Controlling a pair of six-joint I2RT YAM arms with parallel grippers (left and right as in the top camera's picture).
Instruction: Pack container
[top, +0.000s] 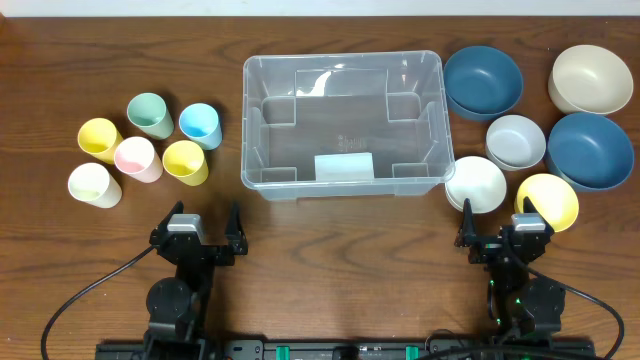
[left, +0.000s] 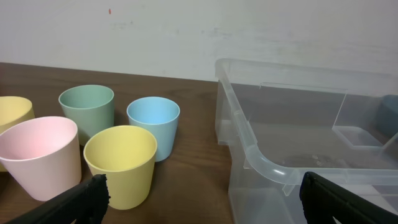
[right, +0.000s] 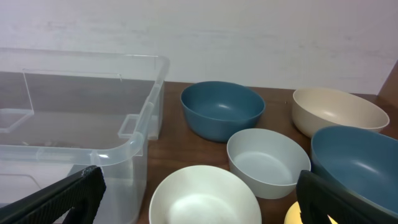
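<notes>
Altogether: container (top: 340, 128), six cups (top: 150, 114), six bowls (top: 483, 80).

No legible writing, number or brand anywhere. On the near wall of the large clear plastic bin (top: 252, 120), ahead and right of the left gripper (top: 207, 214) and ahead and left of the right gripper (top: 494, 220), a pale rectangular label (top: 344, 166), any print too small to read. Beyond it on the bin floor, a faint moulded mark (top: 350, 140), also illegible.
</notes>
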